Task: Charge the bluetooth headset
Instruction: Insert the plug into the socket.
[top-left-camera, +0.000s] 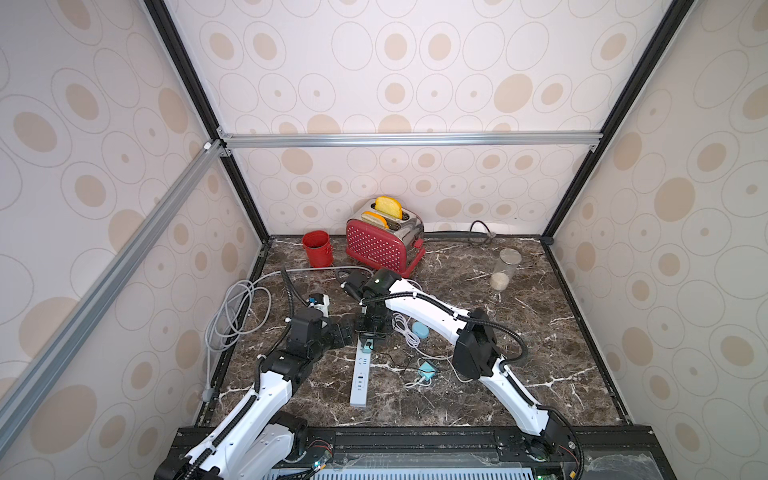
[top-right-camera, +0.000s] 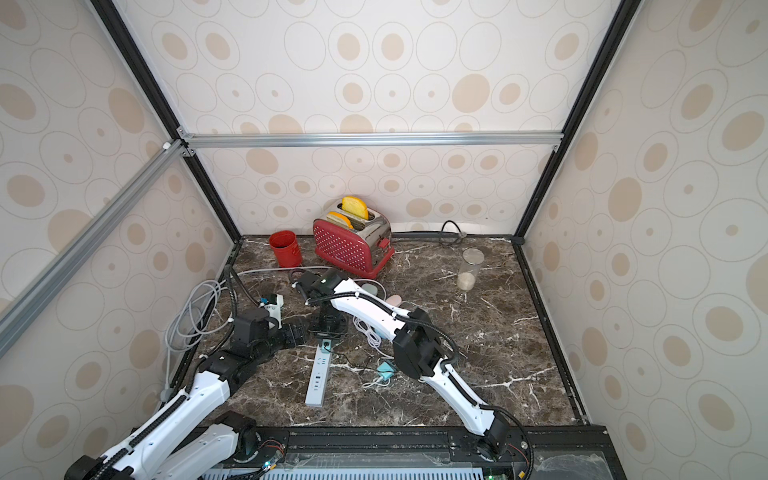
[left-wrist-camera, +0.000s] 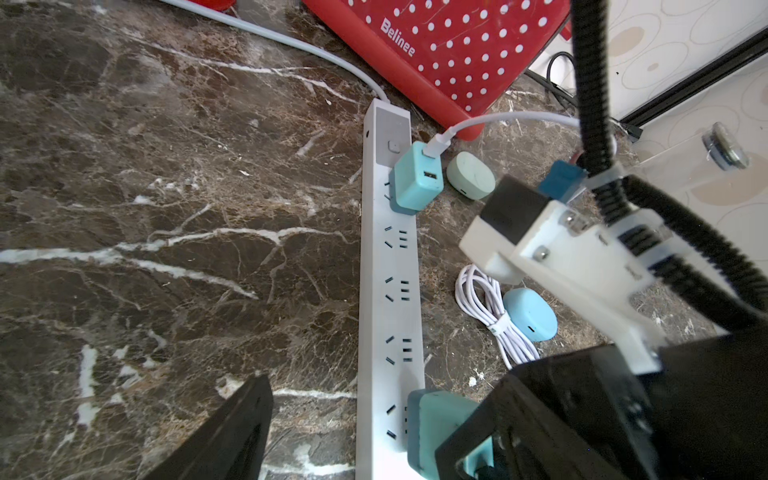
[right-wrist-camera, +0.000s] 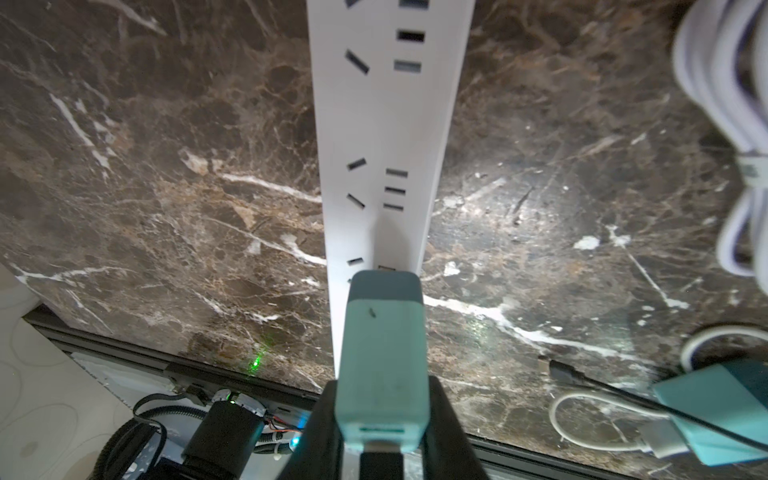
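- The teal charger is a small rounded block with a darker band at its front end and a USB slot at its back end.
- The right gripper has its two black fingers closed on the sides of this charger, so the jaws stand only as wide as the block.
- The front end of the charger touches the white power strip at one socket. Whether the pins are fully inside, I cannot tell.
- The power strip lies flat on the dark marble table, and its far end is near the red toaster.
- The blue headset case is a smooth oval shape with a small slot on its side. It lies on the table beside the strip, near the right gripper but apart from it.
- A bundled white cable lies between this case and the strip and touches the case.
- A pale green case of the same shape lies just beside a second teal charger, which is plugged into the strip near its switch.
- The left gripper is wide open and holds nothing. It hangs just beside the strip, on the side opposite the blue case.
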